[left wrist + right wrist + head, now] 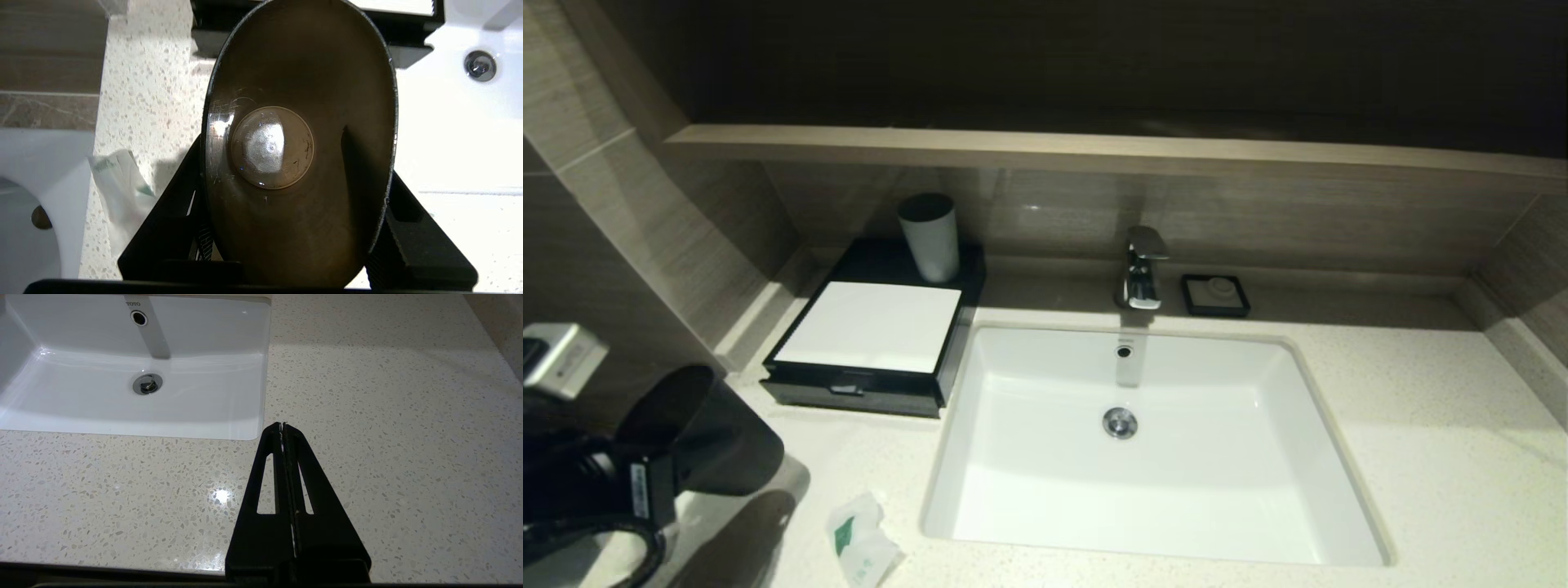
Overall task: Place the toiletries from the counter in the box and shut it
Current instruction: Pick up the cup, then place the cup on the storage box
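Dark cup (300, 151) clamped in left gripper (298, 228) at lower left of head view, mouth toward wrist camera. Black box (866, 384) up and right; toiletry packet (862, 543) at bottom, nearer left arm. Sink (947, 457) edge right. Right gripper (282, 426) pressed together over bare counter (388, 416).
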`<state>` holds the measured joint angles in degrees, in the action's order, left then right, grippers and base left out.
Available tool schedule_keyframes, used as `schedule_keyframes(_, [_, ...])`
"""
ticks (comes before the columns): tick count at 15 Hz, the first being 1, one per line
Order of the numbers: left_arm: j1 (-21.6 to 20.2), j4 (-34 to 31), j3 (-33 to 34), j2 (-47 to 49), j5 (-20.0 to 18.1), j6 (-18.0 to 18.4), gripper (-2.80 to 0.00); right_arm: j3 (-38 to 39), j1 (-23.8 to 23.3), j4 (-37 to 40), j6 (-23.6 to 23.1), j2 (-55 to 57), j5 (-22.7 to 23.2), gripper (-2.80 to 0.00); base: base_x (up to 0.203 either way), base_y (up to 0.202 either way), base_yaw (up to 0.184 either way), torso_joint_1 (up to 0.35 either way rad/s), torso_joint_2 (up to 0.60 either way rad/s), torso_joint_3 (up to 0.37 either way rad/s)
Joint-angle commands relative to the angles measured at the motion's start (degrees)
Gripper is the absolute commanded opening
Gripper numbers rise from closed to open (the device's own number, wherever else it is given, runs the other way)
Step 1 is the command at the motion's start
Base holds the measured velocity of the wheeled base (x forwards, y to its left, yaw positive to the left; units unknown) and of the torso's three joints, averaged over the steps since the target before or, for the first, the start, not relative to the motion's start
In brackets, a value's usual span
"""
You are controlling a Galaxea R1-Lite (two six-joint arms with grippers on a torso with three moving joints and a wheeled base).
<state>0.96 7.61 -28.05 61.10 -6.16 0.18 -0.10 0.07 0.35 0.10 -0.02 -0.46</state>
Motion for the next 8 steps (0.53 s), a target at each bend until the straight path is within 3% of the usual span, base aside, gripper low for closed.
schedule_keyframes(1, [0.04, -2.33, -6.54, 3.51, -0.06, 0.06, -2.8, 0.01, 0.01, 0.0, -0.01, 0.02, 0.02, -2.8, 0.0, 0.0, 0.0, 0.0, 0.0, 0.0])
schedule_keyframes(8, [2.46, -6.01, -19.55, 15.16, 0.5, 0.23, -2.8, 0.01, 0.01, 0.0, -0.01, 0.02, 0.02, -2.8, 0.0, 0.0, 0.0, 0.0, 0.0, 0.0])
